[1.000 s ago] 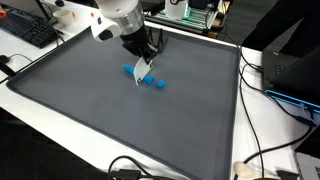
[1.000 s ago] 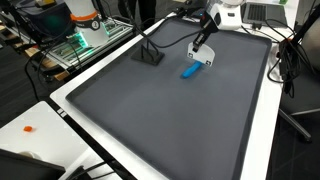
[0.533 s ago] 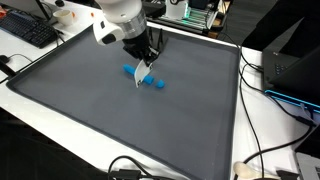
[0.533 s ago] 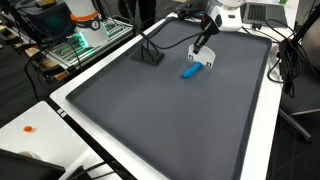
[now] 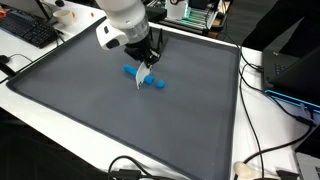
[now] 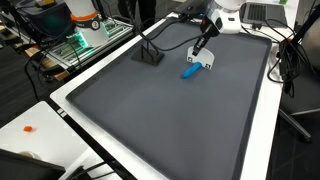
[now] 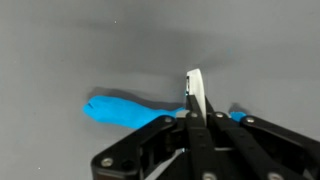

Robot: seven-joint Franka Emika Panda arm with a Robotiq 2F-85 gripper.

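Pinching a thin white piece (image 7: 193,85), the hand (image 7: 192,108) is closed on it, fingers almost together. A blue thing (image 7: 120,110) lies flat on the grey counter (image 5: 90,110) just under the hand, toward the far edge in both exterior views.

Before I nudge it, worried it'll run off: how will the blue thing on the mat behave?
The blue thing looks long, rounded and tapered, so it would probably roll in a curve. Slim beside the gripper, which pinches a white strip, it is likely light and may skid on the mat.
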